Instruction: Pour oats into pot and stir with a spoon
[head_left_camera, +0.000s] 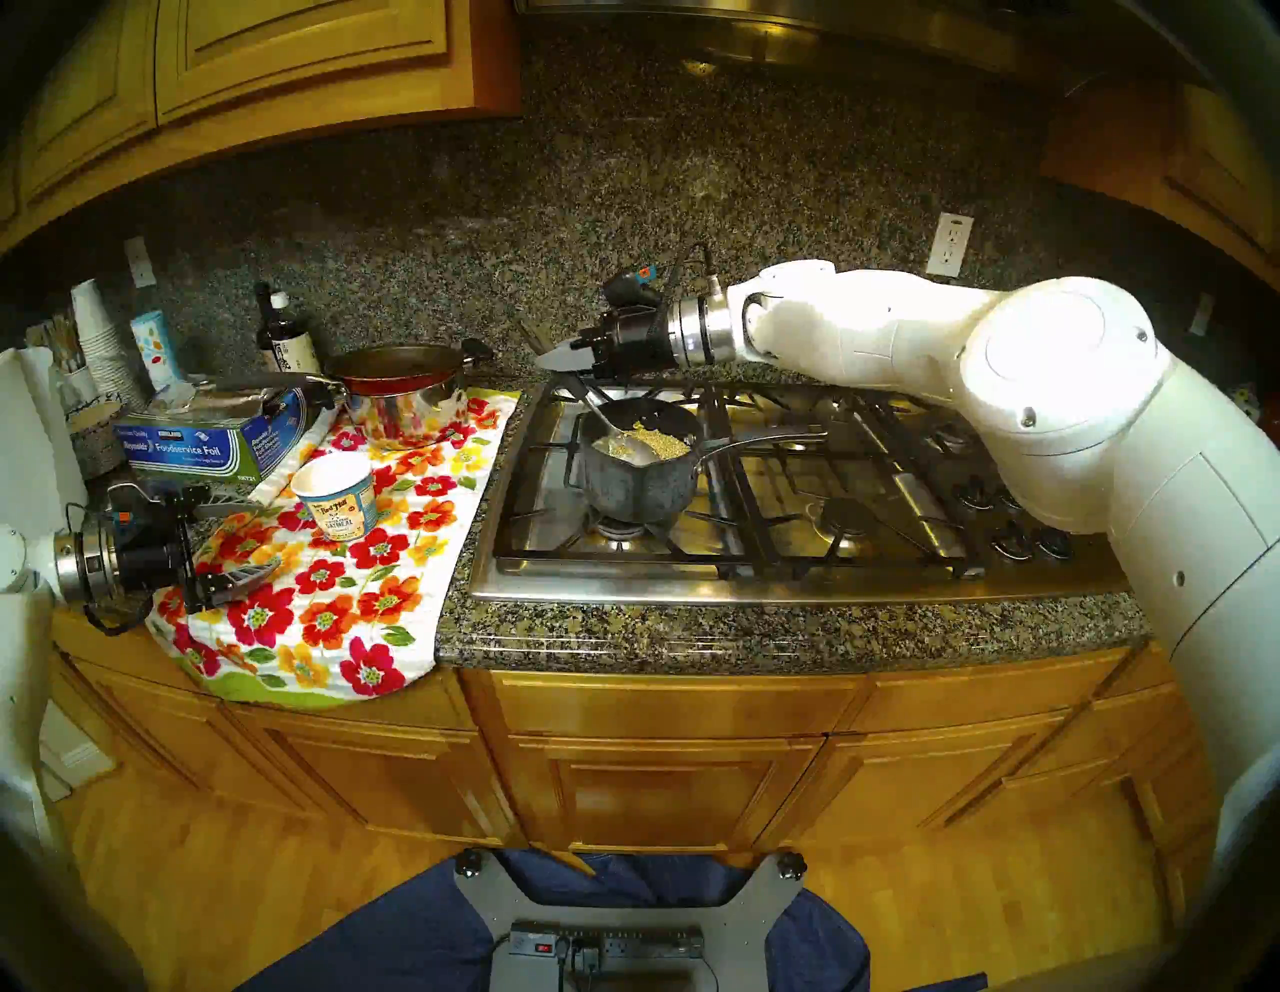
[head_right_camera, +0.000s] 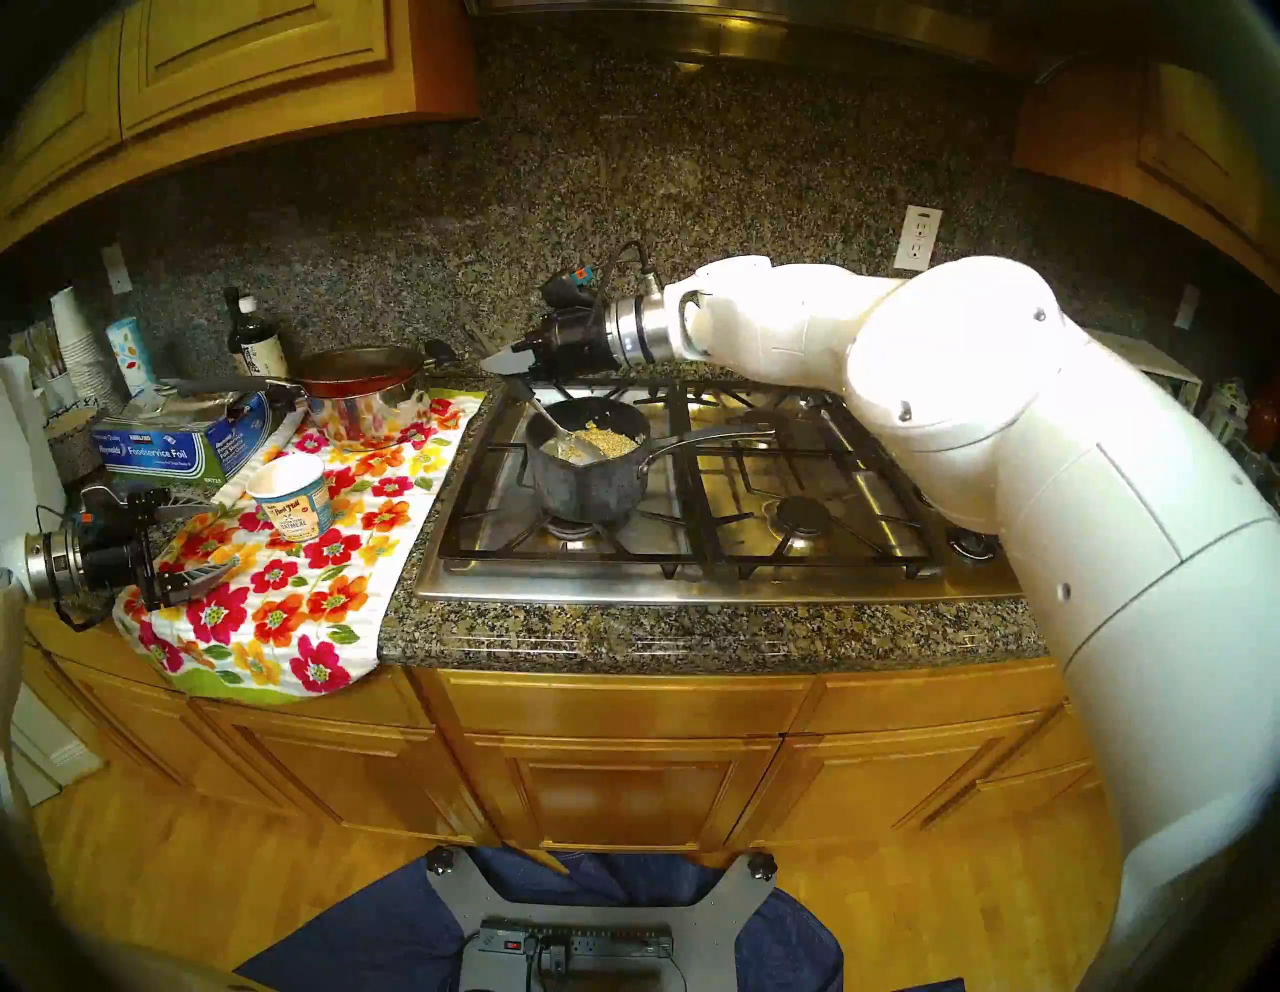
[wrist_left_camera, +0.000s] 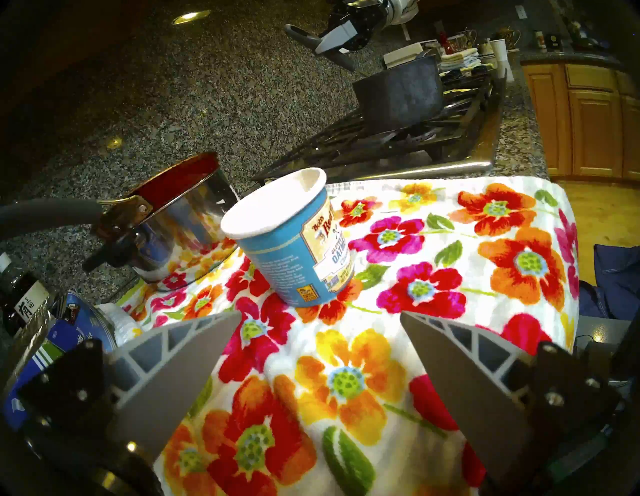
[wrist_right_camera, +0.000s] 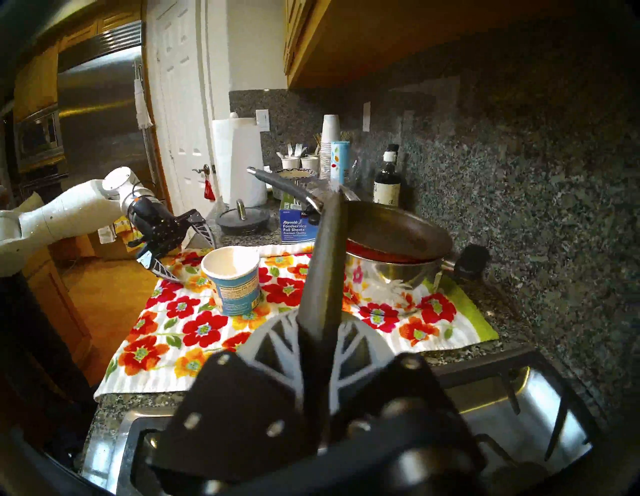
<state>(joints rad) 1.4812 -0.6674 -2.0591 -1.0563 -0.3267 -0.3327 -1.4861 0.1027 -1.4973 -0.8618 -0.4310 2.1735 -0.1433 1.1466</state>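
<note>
Head stereo left shows the right gripper (head_left_camera: 564, 357) clamped on the black handle of the spoon (head_left_camera: 627, 443), just above the back-left rim of the pot (head_left_camera: 637, 478). The spoon slants down from the grip so its silver bowl lies inside the pot among the oats (head_left_camera: 661, 443), which form a pale heap against the right side. The pot stands on the front-left burner of the stove (head_left_camera: 796, 554), its thin handle pointing right. In the right wrist view the handle runs up between the closed fingers (wrist_right_camera: 277, 343), and the pot itself is hidden below the gripper body. The left gripper (head_left_camera: 232, 540) hangs with its jaws spread wide apart, empty, near the oatmeal cup (head_left_camera: 337, 497), which stands upright on the flowered towel (head_left_camera: 332, 609); its white inside looks empty, though the bottom is hard to make out
</note>
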